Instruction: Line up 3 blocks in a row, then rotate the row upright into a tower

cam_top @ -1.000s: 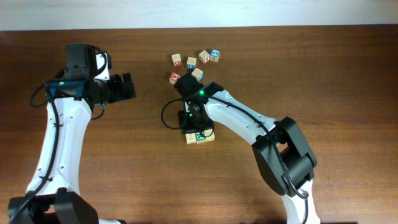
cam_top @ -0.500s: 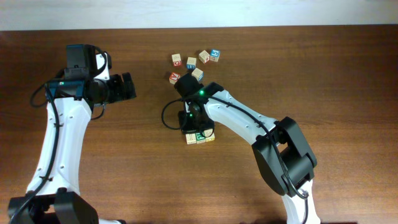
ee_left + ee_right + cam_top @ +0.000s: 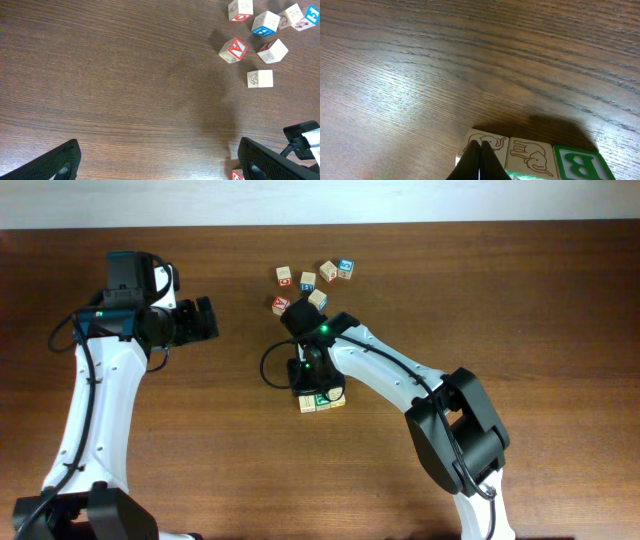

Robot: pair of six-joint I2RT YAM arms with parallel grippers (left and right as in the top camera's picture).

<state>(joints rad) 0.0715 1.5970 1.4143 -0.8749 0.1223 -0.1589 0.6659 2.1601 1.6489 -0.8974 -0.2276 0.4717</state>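
Nothing moved; right hand (image 3: 479,149) over blocks (image 3: 530,156), cubes (image 3: 308,280) nearby

The right claw (image 3: 479,150) hides part of the blocks (image 3: 532,157). The picture's bottom edge cuts them off.

Blocks (image 3: 532,156) abreast, touching, on table (image 3: 420,75)

Row of three blocks (image 3: 322,403) beneath right arm (image 3: 385,370).
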